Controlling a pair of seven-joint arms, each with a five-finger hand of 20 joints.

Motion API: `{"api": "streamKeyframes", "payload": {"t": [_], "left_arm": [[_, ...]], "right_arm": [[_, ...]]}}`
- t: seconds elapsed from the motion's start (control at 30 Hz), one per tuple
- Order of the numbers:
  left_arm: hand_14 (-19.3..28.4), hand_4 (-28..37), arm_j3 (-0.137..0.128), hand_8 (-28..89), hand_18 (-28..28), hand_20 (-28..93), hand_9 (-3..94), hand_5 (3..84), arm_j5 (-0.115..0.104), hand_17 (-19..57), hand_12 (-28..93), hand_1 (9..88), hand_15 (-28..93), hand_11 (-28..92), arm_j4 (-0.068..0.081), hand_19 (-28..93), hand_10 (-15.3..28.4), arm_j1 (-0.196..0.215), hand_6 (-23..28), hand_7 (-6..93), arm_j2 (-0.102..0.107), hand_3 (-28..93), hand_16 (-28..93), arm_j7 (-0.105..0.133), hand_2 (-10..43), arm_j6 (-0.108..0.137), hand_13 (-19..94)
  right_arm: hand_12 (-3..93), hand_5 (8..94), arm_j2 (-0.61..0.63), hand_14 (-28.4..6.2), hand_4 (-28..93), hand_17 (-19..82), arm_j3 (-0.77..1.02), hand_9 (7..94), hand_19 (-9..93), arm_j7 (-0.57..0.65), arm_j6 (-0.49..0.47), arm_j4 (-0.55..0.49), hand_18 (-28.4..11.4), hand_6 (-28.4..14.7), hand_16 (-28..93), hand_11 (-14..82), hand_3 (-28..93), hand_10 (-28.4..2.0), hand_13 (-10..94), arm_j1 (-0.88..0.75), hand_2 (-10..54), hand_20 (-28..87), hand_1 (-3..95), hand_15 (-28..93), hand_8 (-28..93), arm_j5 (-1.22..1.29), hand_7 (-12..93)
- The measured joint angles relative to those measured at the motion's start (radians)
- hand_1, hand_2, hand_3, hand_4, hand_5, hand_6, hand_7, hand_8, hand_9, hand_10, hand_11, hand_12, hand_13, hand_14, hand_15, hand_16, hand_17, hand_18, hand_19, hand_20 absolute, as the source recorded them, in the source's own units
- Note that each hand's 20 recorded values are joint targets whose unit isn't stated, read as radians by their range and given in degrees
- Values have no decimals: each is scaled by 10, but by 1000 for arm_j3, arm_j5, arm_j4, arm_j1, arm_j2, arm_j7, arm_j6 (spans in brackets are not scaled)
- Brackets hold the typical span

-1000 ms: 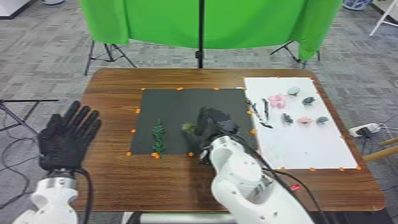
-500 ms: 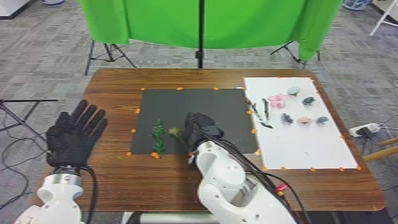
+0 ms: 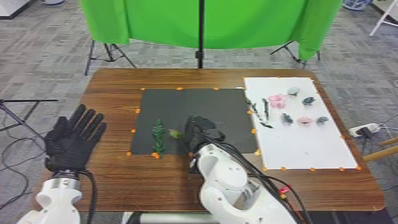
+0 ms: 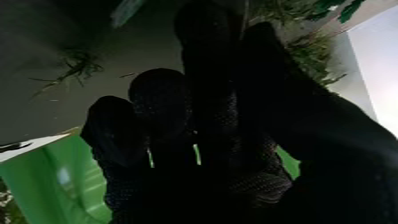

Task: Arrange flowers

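One leafy green stem (image 3: 159, 137) is lying lengthwise on the left part of the black mat (image 3: 191, 105), its lower end sitting close to the near edge. And just to the right of it, over the mat's near half, a wispy yellow-green sprig (image 3: 175, 134) is poking out from the right hand (image 3: 206, 130)! That hand is pinching the sprig's thin stalk between thumb and forefinger, while mossy greenery is showing beside the thumb in the right wrist view. Out to the left of the mat, the left hand (image 3: 73, 145) is hovering, fingers straight and fanned apart, pointing toward the far side.

Over to the right of the mat, the white sheet (image 3: 306, 145) is carrying quite a collection. Dark stems (image 3: 266, 110) are lying on the side nearest the mat; beyond them, farther right, a big pink flower (image 3: 277, 101) is resting near a pale flower head (image 3: 293, 91), with a grey-green one (image 3: 308, 101) sitting alongside. Nearer the front, a small pink bloom (image 3: 305, 120) is nestling between two grey-blue ones (image 3: 322, 120). Orange tabs (image 3: 179, 89) are dotting the mat's border, the brown table (image 3: 111, 85) is supporting everything, and green cloth (image 3: 151, 25) is hanging beyond the mat.
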Motion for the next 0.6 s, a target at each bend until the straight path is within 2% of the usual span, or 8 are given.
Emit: {"api": "streamKeyframes", "payload": {"t": [0.33, 0.6], "left_arm": [[157, -283, 1, -87, 140, 97, 366, 428, -1, -84, 77, 293, 289, 170, 0, 330, 147, 5, 95, 72, -6, 783, -66, -2, 108, 0, 263], [158, -283, -5, -87, 140, 97, 367, 428, -4, -84, 77, 294, 292, 170, -4, 331, 147, 17, 95, 72, -9, 781, -67, -4, 108, 1, 264]], "right_arm": [[354, 680, 4, -154, -283, 411, 17, 810, 932, 3, 3, -2, -275, -62, 317, 251, 800, -149, 667, -5, -95, 654, 468, 760, -112, 7, 109], [259, 648, 6, -157, -281, 406, 33, 785, 932, 17, 24, -17, -279, -84, 315, 333, 834, -168, 665, -18, -95, 633, 404, 761, -104, 37, 79]]}}
